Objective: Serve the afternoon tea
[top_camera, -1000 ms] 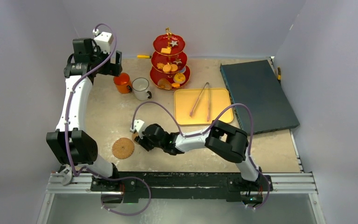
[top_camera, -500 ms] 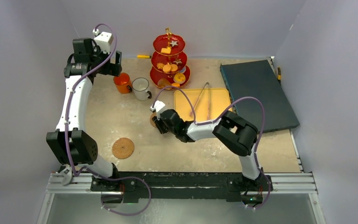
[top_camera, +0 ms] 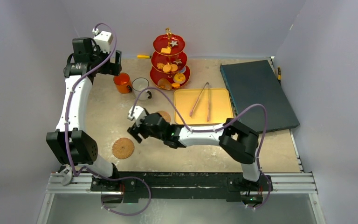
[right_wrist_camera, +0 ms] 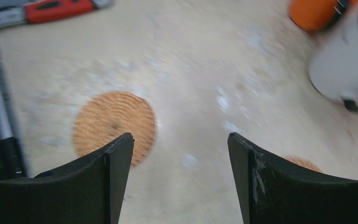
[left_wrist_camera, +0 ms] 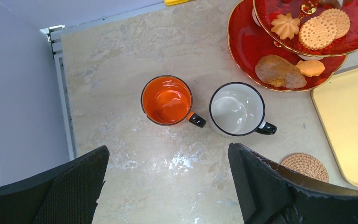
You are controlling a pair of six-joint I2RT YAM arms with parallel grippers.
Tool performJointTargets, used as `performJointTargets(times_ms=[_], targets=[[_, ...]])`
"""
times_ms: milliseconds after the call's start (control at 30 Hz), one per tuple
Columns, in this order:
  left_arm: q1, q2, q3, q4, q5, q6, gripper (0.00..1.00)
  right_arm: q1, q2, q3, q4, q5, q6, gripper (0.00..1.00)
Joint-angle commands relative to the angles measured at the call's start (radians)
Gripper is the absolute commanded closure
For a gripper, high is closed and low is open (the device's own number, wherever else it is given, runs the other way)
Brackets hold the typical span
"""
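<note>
Right tool (right_wrist_camera: 179, 144) parted, empty, left tool (left_wrist_camera: 168, 156) spread wide, empty

- The white-and-black left arm (top_camera: 73, 105) stretches far forward along its own side, elbow low near its base, wrist raised at the far end.
- Its black two-finger left gripper (left_wrist_camera: 168, 186) tilts well forward, fingers (left_wrist_camera: 56, 191) spread wide with nothing between them.
- The white-and-black right arm (top_camera: 200, 135) bends at the elbow and reaches low across toward the left side.
- Its black two-finger right gripper (right_wrist_camera: 179, 182) tilts downward, fingers (right_wrist_camera: 93, 186) parted, holding nothing.
</note>
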Motion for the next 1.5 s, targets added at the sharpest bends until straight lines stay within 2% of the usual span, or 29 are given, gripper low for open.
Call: performJointTargets(times_ms=[0,233,333,667,767,1100,1233,1367,1467], targets=[[0.008,0.004,0.043,0.031,0.01,-0.012,0.01,0.053,0.071,0.113,-0.05,-0.13,-0.107,0.23],[0.008,0.005,0.055,0.031,0.003,-0.006,0.01,0.11,0.146,0.134,0.014,-0.285,-0.22,0.31],[0.01,0.01,0.059,0.03,0.002,-0.003,0.01,0.124,0.194,0.19,-0.031,-0.314,-0.238,0.32],[0.011,0.016,0.068,0.024,0.002,-0.004,0.01,0.158,0.321,0.261,-0.041,-0.218,-0.274,0.33],[0.013,0.018,0.07,0.024,0.002,-0.004,0.01,0.157,0.35,0.273,-0.057,-0.171,-0.252,0.36],[0.017,0.013,0.066,0.022,0.0,0.005,0.0,0.042,0.35,0.268,-0.012,-0.158,-0.16,0.49],[0.02,0.007,0.067,0.023,-0.001,0.011,0.01,0.008,0.347,0.282,-0.011,-0.152,-0.135,0.51],[0.019,0.006,0.066,0.021,0.002,0.013,0.01,0.004,0.326,0.28,-0.006,-0.153,-0.123,0.48],[0.02,0.006,0.064,0.024,0.008,0.012,0.01,-0.001,0.287,0.299,-0.033,-0.145,-0.085,0.33]])
